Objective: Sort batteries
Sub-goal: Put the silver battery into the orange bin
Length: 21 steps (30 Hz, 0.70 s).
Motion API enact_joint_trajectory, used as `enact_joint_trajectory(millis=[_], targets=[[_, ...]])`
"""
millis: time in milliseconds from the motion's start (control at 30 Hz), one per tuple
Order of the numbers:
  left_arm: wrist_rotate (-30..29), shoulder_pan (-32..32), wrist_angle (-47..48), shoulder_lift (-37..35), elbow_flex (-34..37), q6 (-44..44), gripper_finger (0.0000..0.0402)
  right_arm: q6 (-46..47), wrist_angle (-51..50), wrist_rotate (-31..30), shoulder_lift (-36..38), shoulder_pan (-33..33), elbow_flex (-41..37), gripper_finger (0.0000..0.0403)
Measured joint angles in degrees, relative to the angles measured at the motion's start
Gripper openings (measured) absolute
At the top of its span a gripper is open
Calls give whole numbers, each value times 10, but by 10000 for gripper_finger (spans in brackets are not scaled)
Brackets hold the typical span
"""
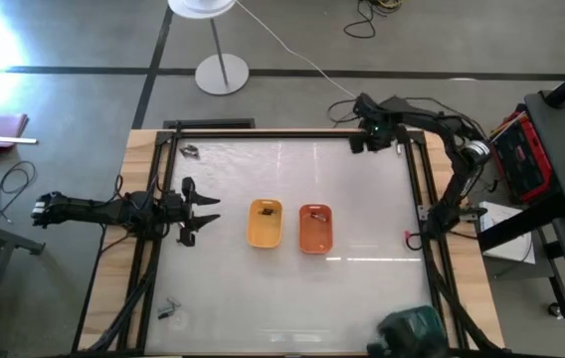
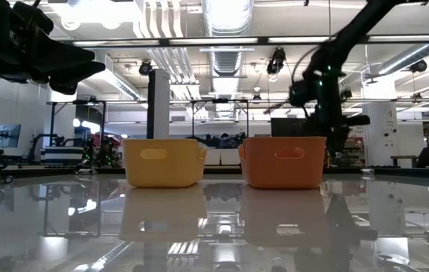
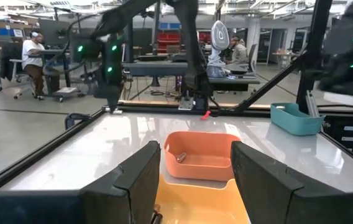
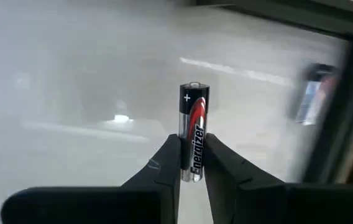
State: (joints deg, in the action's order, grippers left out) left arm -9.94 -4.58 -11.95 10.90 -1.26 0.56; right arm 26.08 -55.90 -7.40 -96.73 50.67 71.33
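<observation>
My right gripper (image 1: 360, 142) is over the table's far right corner, shut on a black, red and silver battery (image 4: 193, 124). My left gripper (image 1: 199, 209) stands open at the table's left side, pointing at the yellow tray (image 1: 265, 225) and the orange tray (image 1: 315, 229) in the middle, with nothing between its fingers. A dark battery (image 1: 268, 209) lies in the yellow tray. Another battery (image 3: 180, 157) lies on the orange tray's floor. Loose batteries lie on the table at the far left (image 1: 191, 152) and near left (image 1: 168, 311). My right gripper pinches the battery's lower half (image 4: 193, 163) between its two fingertips. The battery lies along the fingers, and its plus end (image 4: 193, 87) sticks out past them. It is lifted clear of the table.
A teal tray (image 1: 414, 328) sits at the table's near right corner. A black frame (image 1: 424, 199) runs round the table top. A white lamp stand (image 1: 221, 74) is on the floor beyond the far edge. People sit at desks in the room behind (image 3: 35, 55).
</observation>
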Motion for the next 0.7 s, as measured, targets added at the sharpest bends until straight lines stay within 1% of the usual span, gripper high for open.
enact_joint_trajectory(millis=[100, 233, 333, 433, 567, 700], targets=[[0, 0, 0, 0, 0, 0, 181, -2, 1, 3, 39, -78, -11, 37], [0, 0, 0, 0, 0, 0, 181, -12, 19, -1, 78, -198, -21, 40], [0, 0, 0, 0, 0, 0, 181, 13, 42, 0, 92, -292, -27, 40], [0, 0, 0, 0, 0, 0, 181, -5, 76, 1, 96, -371, -28, 37], [0, 0, 0, 0, 0, 0, 181, -37, 113, 1, 87, -444, -26, 36], [0, 0, 0, 0, 0, 0, 181, -55, 118, 1, 67, -488, -26, 36]])
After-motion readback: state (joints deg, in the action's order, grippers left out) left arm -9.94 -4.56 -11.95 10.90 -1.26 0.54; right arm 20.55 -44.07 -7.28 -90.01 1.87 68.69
